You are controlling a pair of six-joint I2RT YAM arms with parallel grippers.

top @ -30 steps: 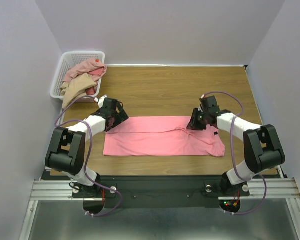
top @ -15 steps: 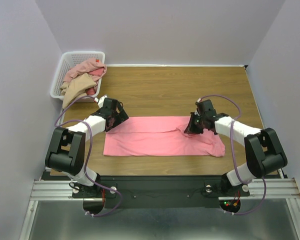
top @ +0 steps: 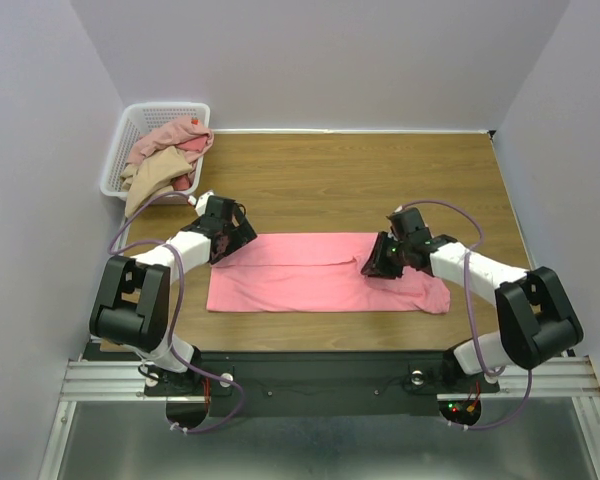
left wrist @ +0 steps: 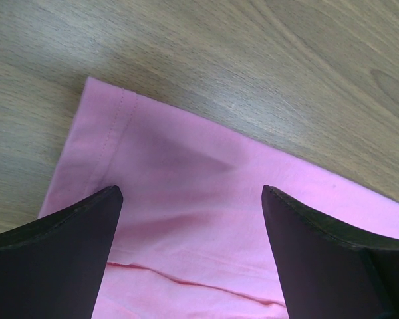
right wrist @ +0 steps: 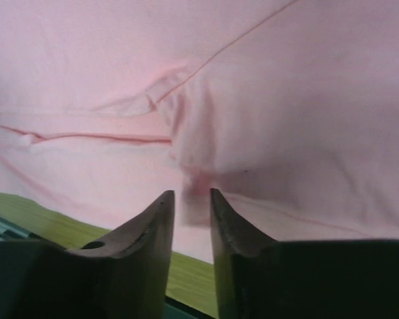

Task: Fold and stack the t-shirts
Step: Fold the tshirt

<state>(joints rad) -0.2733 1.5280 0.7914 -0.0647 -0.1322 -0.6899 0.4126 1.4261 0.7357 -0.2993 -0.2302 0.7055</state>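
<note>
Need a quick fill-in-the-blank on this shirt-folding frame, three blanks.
1. The bright salmon-pink cotton t-shirt lies spread on the ___ table.
2. The white plastic lattice basket of crumpled shirts sits at the table's far ___ corner.
3. The left gripper has its jaws wide ___ over the t-shirt's corner.
Missing words: wooden; left; open.

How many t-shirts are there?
4, roughly: a salmon-pink shirt flat on the table; a dusty pink shirt, a tan shirt and a rose shirt heaped in the basket; more may be hidden.
</note>
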